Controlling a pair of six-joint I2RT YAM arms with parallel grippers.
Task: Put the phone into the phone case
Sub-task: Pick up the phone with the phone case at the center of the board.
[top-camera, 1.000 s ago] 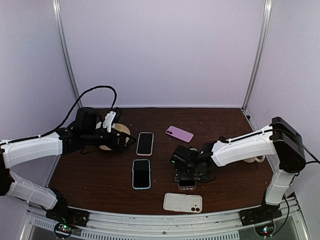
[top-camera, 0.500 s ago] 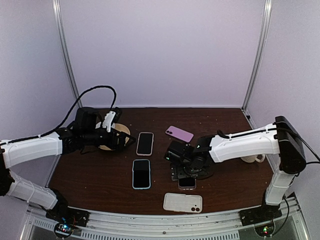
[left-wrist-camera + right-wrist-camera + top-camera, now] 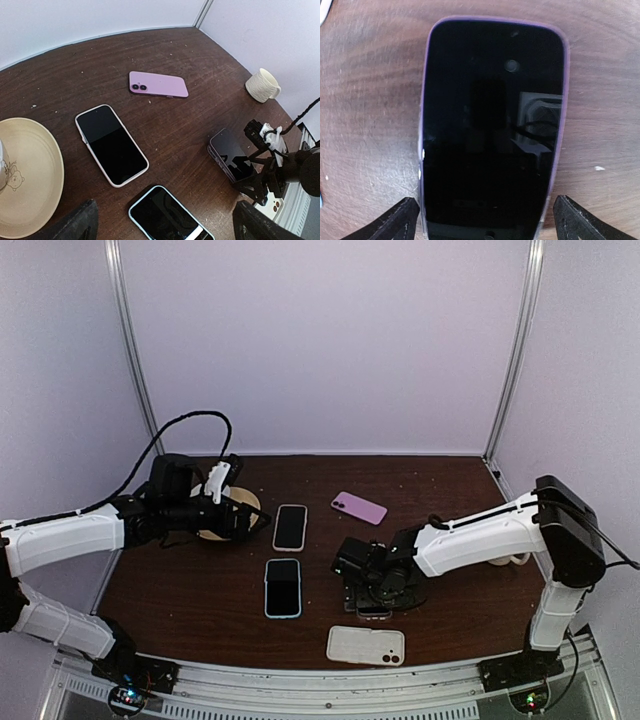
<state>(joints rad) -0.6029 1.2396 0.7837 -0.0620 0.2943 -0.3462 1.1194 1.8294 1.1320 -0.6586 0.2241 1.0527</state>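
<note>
right gripper (image 3: pixel 487 221): jaws wide; phone (image 3: pixel 490 125): purple rim, black screen up

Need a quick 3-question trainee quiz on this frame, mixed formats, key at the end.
1. True or false: the right gripper has its fingers shut on the purple-edged phone.
2. Which lies nearest the front edge of the table? A) white case B) mug C) plate
3. How many phones lie screen-down?
Key: 1. False: the fingers are open, straddling it. 2. A. 3. One, the pink phone.
</note>
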